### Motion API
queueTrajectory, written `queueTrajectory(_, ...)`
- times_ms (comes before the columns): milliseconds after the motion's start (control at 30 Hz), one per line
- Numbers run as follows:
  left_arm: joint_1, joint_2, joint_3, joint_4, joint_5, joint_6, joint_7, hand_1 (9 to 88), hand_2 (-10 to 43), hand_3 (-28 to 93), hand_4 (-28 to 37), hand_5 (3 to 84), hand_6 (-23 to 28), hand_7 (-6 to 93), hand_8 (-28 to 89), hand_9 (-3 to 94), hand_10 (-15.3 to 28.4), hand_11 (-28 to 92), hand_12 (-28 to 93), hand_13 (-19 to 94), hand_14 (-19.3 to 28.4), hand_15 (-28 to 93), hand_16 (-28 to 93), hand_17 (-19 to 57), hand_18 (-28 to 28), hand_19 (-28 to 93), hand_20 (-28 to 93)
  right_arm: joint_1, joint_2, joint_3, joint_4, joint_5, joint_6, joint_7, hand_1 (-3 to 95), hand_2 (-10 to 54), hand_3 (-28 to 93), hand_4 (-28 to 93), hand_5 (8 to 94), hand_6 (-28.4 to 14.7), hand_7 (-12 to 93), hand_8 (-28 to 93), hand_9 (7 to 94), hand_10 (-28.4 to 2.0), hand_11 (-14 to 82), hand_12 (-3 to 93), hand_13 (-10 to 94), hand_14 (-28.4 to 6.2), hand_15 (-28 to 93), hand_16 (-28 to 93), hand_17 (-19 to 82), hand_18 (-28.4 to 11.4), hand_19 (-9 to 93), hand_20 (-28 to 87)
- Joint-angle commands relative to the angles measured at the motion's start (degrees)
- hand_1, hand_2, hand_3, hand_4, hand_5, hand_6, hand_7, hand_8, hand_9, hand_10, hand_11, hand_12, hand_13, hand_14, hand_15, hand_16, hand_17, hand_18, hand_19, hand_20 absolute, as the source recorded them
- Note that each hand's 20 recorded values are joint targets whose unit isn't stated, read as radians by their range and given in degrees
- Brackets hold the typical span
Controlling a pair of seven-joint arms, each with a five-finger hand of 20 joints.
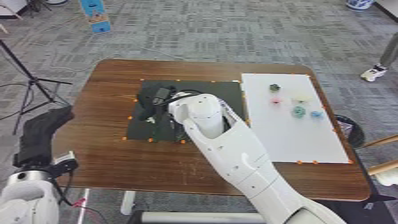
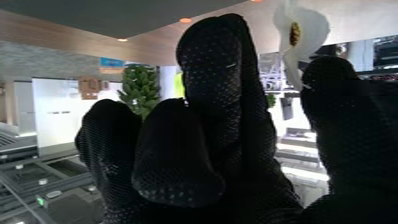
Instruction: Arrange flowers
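Note:
My right hand point(image 1: 151, 100) is over the black mat point(image 1: 138, 132) in the head view. A small white flower point(image 1: 150, 120) shows held in its fingers. In the right wrist view, my right hand point(image 2: 218, 100) has its longest finger straight and its thumb apart from it. A white flower point(image 2: 311, 25) with a yellowish centre is by the thumb's tip, its lower end partly hidden. My left hand point(image 1: 43, 132) is stretched out off the table's left side. Several small flowers lie on the white board: dark green point(image 1: 274, 87), pink point(image 1: 276, 100), pale yellow point(image 1: 300, 98), green point(image 1: 298, 112) and blue point(image 1: 316, 114).
The brown table point(image 1: 107, 100) carries the black mat and, to its right, the white board point(image 1: 306, 145), both edged with small orange markers. A black tripod point(image 1: 33, 80) stands on the floor at the left. A dark bin point(image 1: 349, 131) is beyond the table's right edge.

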Motion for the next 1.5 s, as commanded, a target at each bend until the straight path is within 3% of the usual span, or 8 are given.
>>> queueTrajectory(33,0.2,-0.72,0.5,0.46,-0.45,0.69,0.08,22.5,20.1,69,-28.3,52.2,3.5,16.7,-8,50.9,13.0,21,13,38,12.9,12,-1,9.2,7.5,8,16,-0.6,-1.6,0.0,-0.2,-19.7,1.0,1.8,27.9,4.9,63,-12,74.9,0.6,24,-7,87.9,-10.6,36.5,30.4,88,-5.0,73,41,57,-21.9,93,71)
queueTrajectory(167,-0.6,-0.42,1.04,0.6,-0.23,0.47,-0.17,22.1,19.2,69,-28.3,52.1,3.3,17.0,-8,50.9,12.9,21,13,38,13.0,12,-1,9.1,7.7,8,16,-1.2,-2.1,0.4,0.1,-18.6,2.9,3.1,26.0,5.8,60,-13,74.8,0.3,24,-7,87.8,-10.6,36.1,30.3,88,-5.1,73,41,57,-21.9,93,71)
queueTrajectory(400,0.9,-0.68,-0.31,0.53,-0.66,-0.48,0.74,21.9,18.4,69,-28.3,52.0,3.3,17.0,-8,51.0,13.1,21,13,39,13.2,12,-1,9.0,7.9,8,16,-1.7,-2.2,0.8,0.1,-14.0,6.6,4.0,23.3,9.1,53,-13,70.9,-1.2,19,-7,85.9,-11.0,31.4,28.8,87,-5.5,72,41,57,-22.5,93,71)
queueTrajectory(600,2.1,-0.88,-1.1,0.64,-1.07,-1.58,1.73,21.8,18.1,69,-28.3,52.0,3.3,17.1,-8,51.1,13.0,22,14,39,13.3,12,-1,8.9,7.9,8,16,-1.8,-2.4,0.7,-0.5,-12.3,2.9,5.2,20.8,10.2,52,-13,69.0,-1.8,18,-7,83.9,-11.8,25.0,26.5,87,-6.2,71,41,56,-23.0,93,71)
queueTrajectory(833,2.6,-1.02,-1.76,0.45,-1.29,-2.0,1.93,22.0,18.0,69,-28.3,52.1,3.4,17.2,-9,51.1,13.0,22,14,39,13.3,12,-1,8.8,8.1,8,16,-2.2,-2.4,1.0,-0.7,-10.7,0.8,4.5,12.3,22.5,47,-15,66.9,-2.9,16,-6,80.0,-14.9,16.7,23.3,85,-7.6,69,40,53,-24.0,93,69)
queueTrajectory(1133,1.5,-0.97,-0.95,0.1,-1.03,-1.12,1.68,21.9,17.9,69,-28.3,52.0,3.3,17.3,-9,51.2,13.0,22,14,39,13.4,12,-1,8.7,8.1,9,16,-2.3,-2.6,1.4,-0.9,-9.1,1.3,4.1,6.4,22.4,46,-16,66.6,-3.0,15,-6,79.3,-15.7,15.8,23.0,85,-7.9,68,39,53,-24.4,93,68)
queueTrajectory(1267,1.2,-0.98,-0.78,-0.05,-0.89,-0.84,1.37,21.9,17.8,69,-28.3,52.0,3.3,17.3,-9,51.3,13.0,22,14,39,13.4,12,-1,8.7,8.1,9,16,-2.2,-2.5,1.5,-0.9,-8.5,1.1,4.0,11.3,27.4,47,-15,67.3,-2.6,16,-6,79.6,-15.3,15.9,23.0,85,-7.9,68,39,53,-24.4,93,68)
queueTrajectory(1500,-0.6,-0.84,0.74,-0.17,-0.33,0.25,0.36,21.8,17.5,69,-28.3,52.0,3.3,17.3,-9,51.3,13.0,22,14,39,13.4,12,-1,8.6,8.1,9,15,-1.9,-1.9,0.3,-1.3,-7.5,1.9,5.3,8.8,23.5,46,-16,67.1,-2.8,16,-6,79.4,-15.4,15.9,23.0,86,-7.8,68,39,53,-24.5,93,67)
